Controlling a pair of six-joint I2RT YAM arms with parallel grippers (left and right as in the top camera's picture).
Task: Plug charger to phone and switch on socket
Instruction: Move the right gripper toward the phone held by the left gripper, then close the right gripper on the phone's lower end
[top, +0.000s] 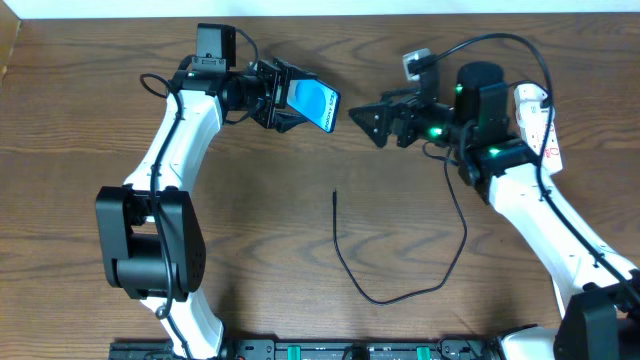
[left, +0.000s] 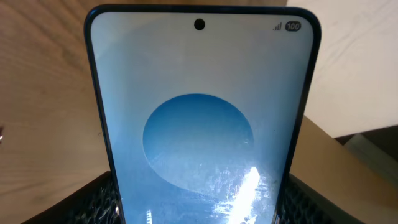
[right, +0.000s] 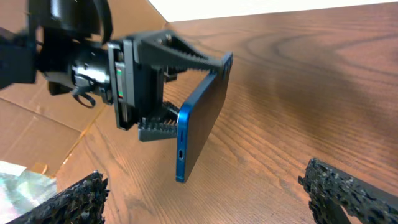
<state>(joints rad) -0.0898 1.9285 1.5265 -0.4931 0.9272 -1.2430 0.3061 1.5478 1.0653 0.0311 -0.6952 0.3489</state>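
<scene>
Overhead: your left gripper (top: 296, 98) is clenched on the phone (top: 318, 101), screen tilted up. Right gripper (top: 366, 118) is released, jaws wide, facing the phone's end, near but apart. Cable (top: 335, 215) lies loose, well clear of both. Strip (top: 541, 125) is behind the right arm, mostly visible.
Left wrist: phone (left: 199, 124) fills the view between the fingers (left: 99, 202).
Right wrist: phone (right: 199, 118) is ahead of your spread fingers (right: 348, 193), port end toward them.

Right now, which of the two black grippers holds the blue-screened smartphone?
The left gripper; its jaws clamp the smartphone, while the right gripper gapes empty.
</scene>
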